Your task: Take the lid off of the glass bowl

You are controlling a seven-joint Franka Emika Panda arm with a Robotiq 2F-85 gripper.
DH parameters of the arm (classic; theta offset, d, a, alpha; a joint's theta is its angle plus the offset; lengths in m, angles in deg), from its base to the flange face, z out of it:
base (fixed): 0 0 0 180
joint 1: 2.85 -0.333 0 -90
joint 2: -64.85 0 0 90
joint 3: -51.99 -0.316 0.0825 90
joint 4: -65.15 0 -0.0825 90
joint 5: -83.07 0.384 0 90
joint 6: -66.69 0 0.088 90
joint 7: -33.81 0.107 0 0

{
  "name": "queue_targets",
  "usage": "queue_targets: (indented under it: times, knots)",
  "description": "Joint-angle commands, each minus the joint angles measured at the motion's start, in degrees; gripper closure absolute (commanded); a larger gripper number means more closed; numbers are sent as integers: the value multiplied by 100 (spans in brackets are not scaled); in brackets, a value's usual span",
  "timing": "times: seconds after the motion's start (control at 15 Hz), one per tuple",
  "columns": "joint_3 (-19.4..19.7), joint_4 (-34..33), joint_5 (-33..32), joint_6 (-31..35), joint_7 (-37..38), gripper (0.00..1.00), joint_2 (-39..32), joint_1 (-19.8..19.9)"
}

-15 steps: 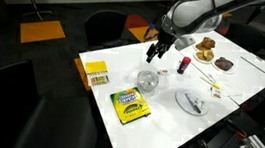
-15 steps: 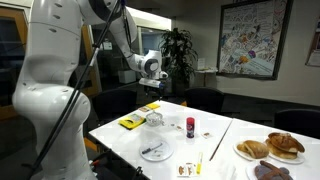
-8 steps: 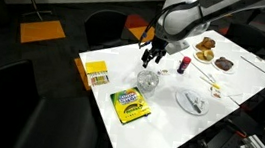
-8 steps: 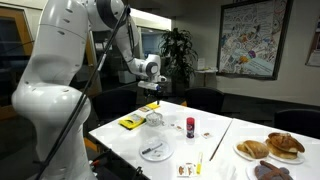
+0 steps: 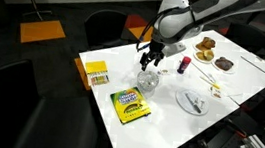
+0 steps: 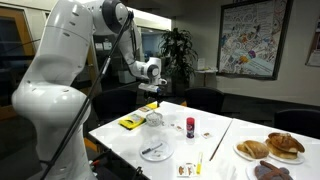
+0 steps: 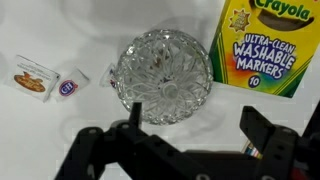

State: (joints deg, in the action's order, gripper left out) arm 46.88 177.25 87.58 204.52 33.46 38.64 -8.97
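Approach phase of lid removal. The lid (image 7: 162, 72) sits closed on the glass bowl (image 5: 148, 82), which stands on the white surface (image 5: 235, 78) near its middle. In the wrist view the marker box (image 7: 262, 48) lies at about 2 o'clock from the lid, and two small packets (image 7: 45, 83) at about 9 o'clock. The end effector (image 5: 153, 56) hangs above the bowl without touching it. Its fingers (image 7: 92, 152) are spread wide and hold nothing. The opening looks narrower than the lid, so the fingers would probably have to pass down either side of a knob before closing. The wrist camera looks almost straight down. The cut-glass star lies just toward 12 o'clock of the gap between the fingers, which suggests the tool is being lined up over the lid's centre. The white plate (image 5: 192, 101) with utensils and the yellow box (image 5: 96, 74) stand apart from the bowl, leaving room for a vertical descent. The pictures do not show whether the lid has a distinct handle. Compared with one second earlier, the end effector (image 6: 150, 92) has come lower and closer to the bowl (image 6: 155, 119). The arm has hardly moved sideways. The bowl, lid, marker box and plate have not shifted, and the lid is not yet lifted.
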Motion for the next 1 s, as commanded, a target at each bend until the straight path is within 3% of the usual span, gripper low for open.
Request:
queue_targets:
  times: [0.0, 0.33, 0.93]
  knots:
    - [-36, -259, 2, -341, 30, 0, -196, 20]
    - [-8, -346, -61, -651, 80, 0, -268, -18]
    - [99, -393, -439, -603, 441, 0, -347, -139]
